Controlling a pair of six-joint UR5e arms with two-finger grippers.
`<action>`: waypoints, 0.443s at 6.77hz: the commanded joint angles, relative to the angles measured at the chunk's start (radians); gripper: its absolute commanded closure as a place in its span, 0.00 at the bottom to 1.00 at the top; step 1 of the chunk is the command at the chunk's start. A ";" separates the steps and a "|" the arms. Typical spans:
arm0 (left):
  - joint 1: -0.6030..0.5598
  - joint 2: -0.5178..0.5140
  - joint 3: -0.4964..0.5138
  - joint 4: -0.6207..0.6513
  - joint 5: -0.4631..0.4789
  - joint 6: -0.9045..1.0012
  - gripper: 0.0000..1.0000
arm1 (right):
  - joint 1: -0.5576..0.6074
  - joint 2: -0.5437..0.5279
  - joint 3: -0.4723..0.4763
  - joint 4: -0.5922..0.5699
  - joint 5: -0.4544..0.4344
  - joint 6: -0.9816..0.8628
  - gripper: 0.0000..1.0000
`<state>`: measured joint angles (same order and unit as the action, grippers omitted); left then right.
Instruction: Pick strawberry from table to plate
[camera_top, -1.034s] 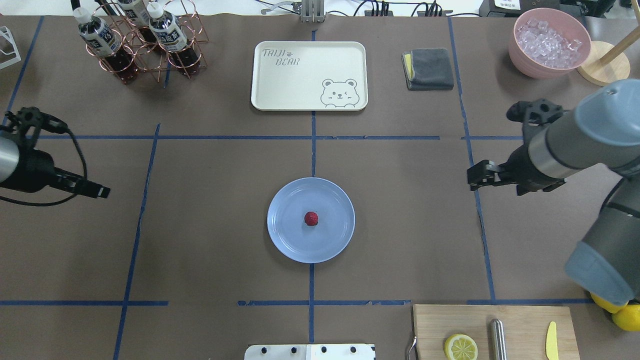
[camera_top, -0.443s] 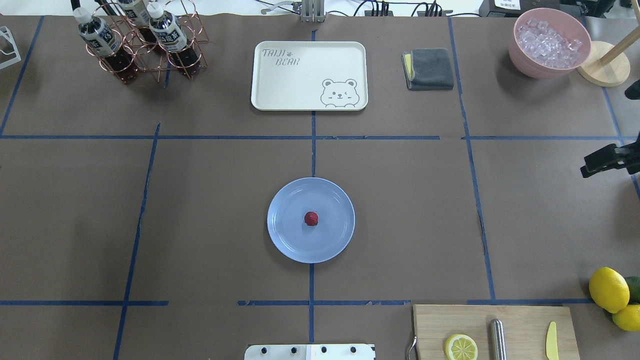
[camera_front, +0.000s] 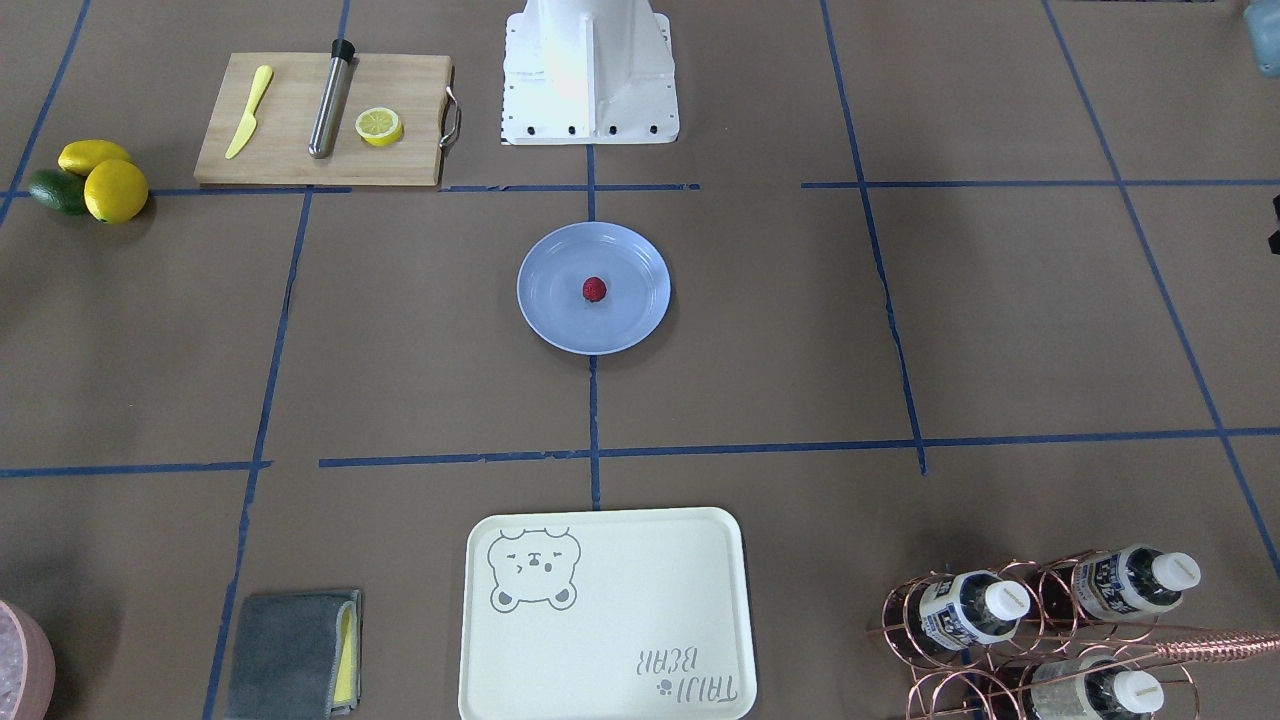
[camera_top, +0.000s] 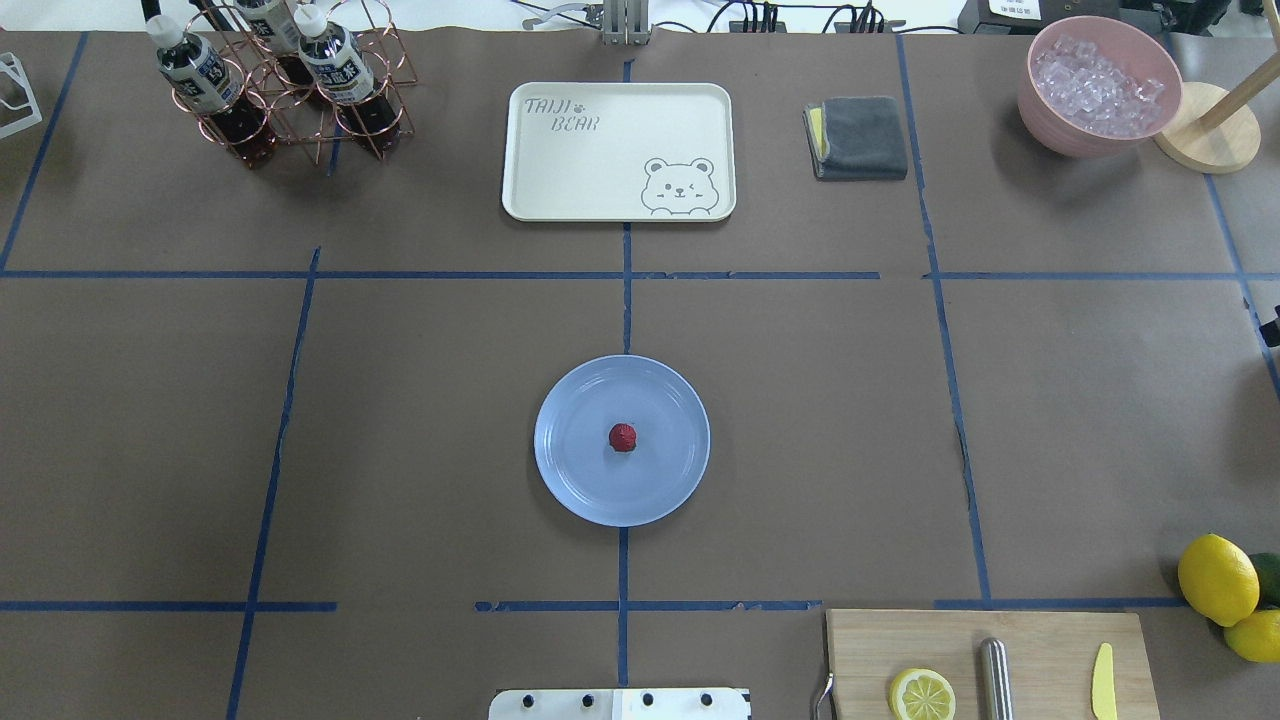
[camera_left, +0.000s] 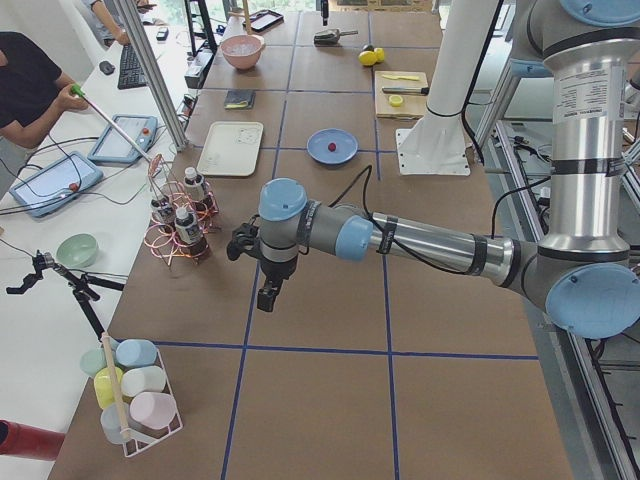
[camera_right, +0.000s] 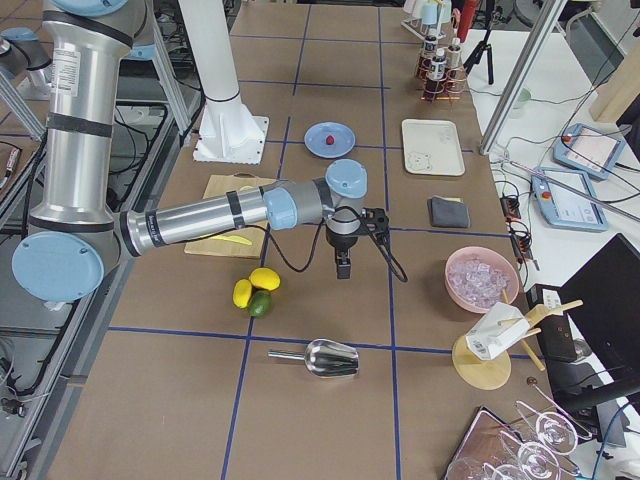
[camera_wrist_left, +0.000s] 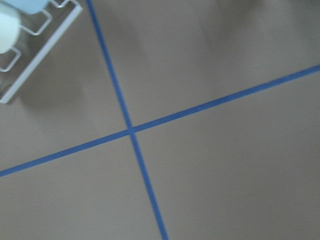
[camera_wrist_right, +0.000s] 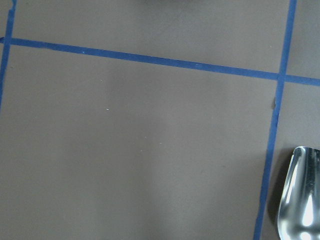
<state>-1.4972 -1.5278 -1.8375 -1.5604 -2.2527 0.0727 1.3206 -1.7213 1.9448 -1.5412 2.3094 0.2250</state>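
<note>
The dark-red strawberry (camera_top: 622, 437) lies at the middle of the pale blue plate (camera_top: 580, 480), on the brown table (camera_top: 800, 450) with its blue tape lines. The front-facing view shows the same strawberry (camera_front: 594, 289) on the plate (camera_front: 560, 320). My left gripper (camera_left: 268, 295) hangs over the table's left end, far from the plate, and appears only in the left side view. My right gripper (camera_right: 343, 268) hangs over the right end near the lemons. I cannot tell whether either gripper is open or shut. Both wrist views hold table and tape, with the edge of a white rack in the left one and the metal scoop in the right.
A cream bear tray (camera_top: 618, 150), a copper bottle rack (camera_top: 290, 80), a grey cloth (camera_top: 857, 137) and a pink bowl of ice (camera_top: 1098, 85) line the far side. A cutting board (camera_top: 1040, 640) and lemons (camera_top: 1217, 578) sit near right. A metal scoop (camera_right: 320, 357) lies beyond.
Both arms have swung outward and left the overhead view, the left arm to the left and the right arm to the right. The strawberry and plate have not moved.
</note>
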 joint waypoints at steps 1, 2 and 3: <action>-0.051 0.012 0.006 0.160 -0.087 0.068 0.00 | 0.110 -0.010 -0.085 0.000 0.057 -0.164 0.00; -0.048 0.081 0.004 0.148 -0.184 0.067 0.00 | 0.133 -0.011 -0.110 -0.002 0.058 -0.217 0.00; -0.048 0.087 0.018 0.148 -0.203 0.068 0.00 | 0.156 -0.006 -0.145 0.006 0.059 -0.236 0.00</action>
<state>-1.5436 -1.4715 -1.8299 -1.4170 -2.4000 0.1378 1.4441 -1.7300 1.8413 -1.5411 2.3621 0.0328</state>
